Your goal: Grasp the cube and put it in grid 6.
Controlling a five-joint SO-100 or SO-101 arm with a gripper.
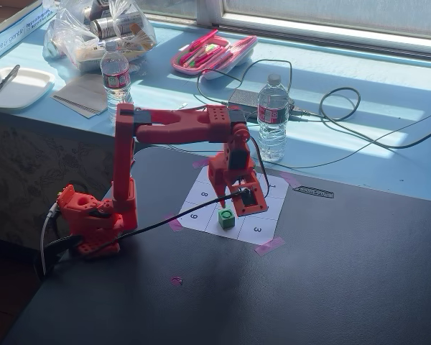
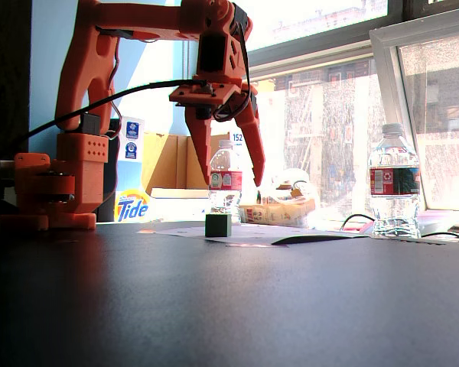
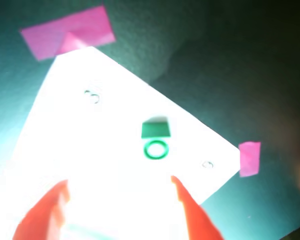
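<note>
The green cube (image 1: 226, 218) sits on the white numbered sheet (image 1: 262, 231) in the front-row cell between the "9" (image 1: 194, 215) and the "3" (image 1: 257, 230); that cell's digit is hidden by the cube. In the wrist view the cube (image 3: 155, 131) shows its dark ring mark on the washed-out sheet. My gripper (image 1: 235, 205) is open and empty. It hangs above and just behind the cube. In a fixed view its fingers straddle the space above the cube (image 2: 218, 225), the gripper (image 2: 229, 180) well clear of it. In the wrist view the gripper (image 3: 117, 185) is spread wide below the cube.
Pink tape (image 1: 269, 246) holds the sheet's corners on the dark table. Two water bottles (image 1: 272, 118) (image 1: 116, 77), a pink pencil case (image 1: 212, 54), a power brick and cables (image 1: 345, 108) lie behind on the blue surface. The arm's base (image 1: 93, 223) stands left of the sheet.
</note>
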